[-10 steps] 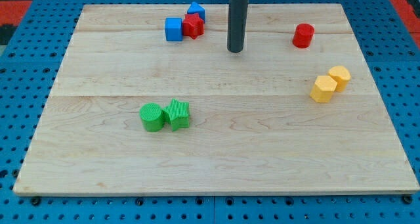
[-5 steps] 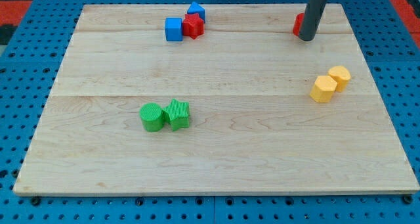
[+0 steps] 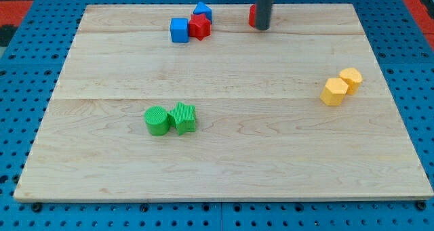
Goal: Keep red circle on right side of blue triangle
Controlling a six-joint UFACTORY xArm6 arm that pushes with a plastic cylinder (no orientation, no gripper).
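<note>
The red circle [image 3: 251, 15] sits near the view's top, mostly hidden behind my rod; only its left edge shows. My tip [image 3: 262, 28] rests against the circle's right side. The blue triangle [image 3: 202, 11] lies at the view's top, left of the circle, with a gap between them. It touches a red star [image 3: 199, 27].
A blue cube [image 3: 179, 30] sits left of the red star. A green circle [image 3: 156, 120] and a green star [image 3: 184, 117] sit together at lower left. Two yellow blocks [image 3: 340, 86] sit at the right. The wooden board [image 3: 224, 156] lies on a blue pegboard.
My tip swung right to the red circle, then pushed it left and up along the view's top toward the blue triangle. The other blocks have not moved.
</note>
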